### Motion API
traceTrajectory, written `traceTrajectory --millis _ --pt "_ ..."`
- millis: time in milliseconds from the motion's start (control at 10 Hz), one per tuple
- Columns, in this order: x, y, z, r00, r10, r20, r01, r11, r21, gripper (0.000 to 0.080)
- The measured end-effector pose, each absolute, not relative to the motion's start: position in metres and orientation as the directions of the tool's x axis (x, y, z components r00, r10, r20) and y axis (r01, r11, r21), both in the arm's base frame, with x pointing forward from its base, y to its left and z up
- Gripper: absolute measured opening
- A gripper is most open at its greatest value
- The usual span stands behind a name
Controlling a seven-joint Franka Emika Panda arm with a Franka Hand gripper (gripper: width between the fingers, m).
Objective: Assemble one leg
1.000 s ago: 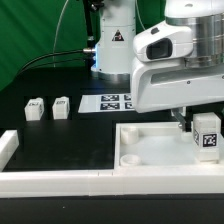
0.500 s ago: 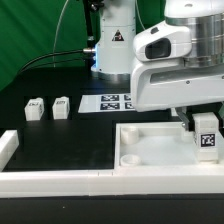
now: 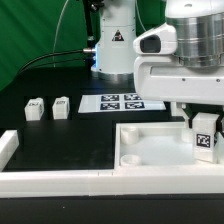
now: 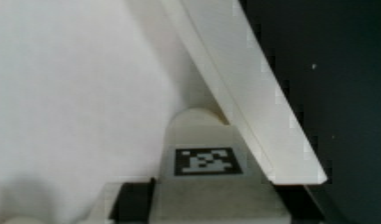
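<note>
The small white plastic rectangular leg (image 3: 206, 140) with its black-and-white tag is pinched between the gripper (image 3: 203, 122) fingers, at about four o'clock in the exterior view, over the large white square tray-like panel (image 3: 150, 140) near its raised rim. Slight misalignment could jam it against that rim instead of seating it.
</note>
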State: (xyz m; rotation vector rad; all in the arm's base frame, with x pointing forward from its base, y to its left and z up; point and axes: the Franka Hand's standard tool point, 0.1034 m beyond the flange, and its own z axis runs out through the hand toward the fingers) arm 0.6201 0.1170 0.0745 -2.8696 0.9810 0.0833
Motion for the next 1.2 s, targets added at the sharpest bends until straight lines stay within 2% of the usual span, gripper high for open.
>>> traceTrajectory --millis 400,600,800,1000,1100,1200 --pt "0.6220 0.1190 0.0735 0.423 -0.897 -0.125 -0.906 -0.419 -0.062 0.0294" --pt "0.6228 0.1211 0.0728 0.178 -0.974 -0.143 -0.984 -0.172 -0.057 0.0294" --pt "0.6234 0.1223 0.0728 0.015 -0.988 -0.155 -0.999 -0.009 -0.039 0.0294" --pt "0.6236 0.1228 0.0728 -0.079 -0.983 -0.168 -0.996 0.084 -0.026 0.0294" --pt "0.6235 0.1229 0.0727 -0.028 -0.986 -0.167 -0.999 0.035 -0.034 0.0368" --pt "0.6233 0.1235 0.0724 -0.002 -0.986 -0.168 -0.999 0.009 -0.038 0.0368"
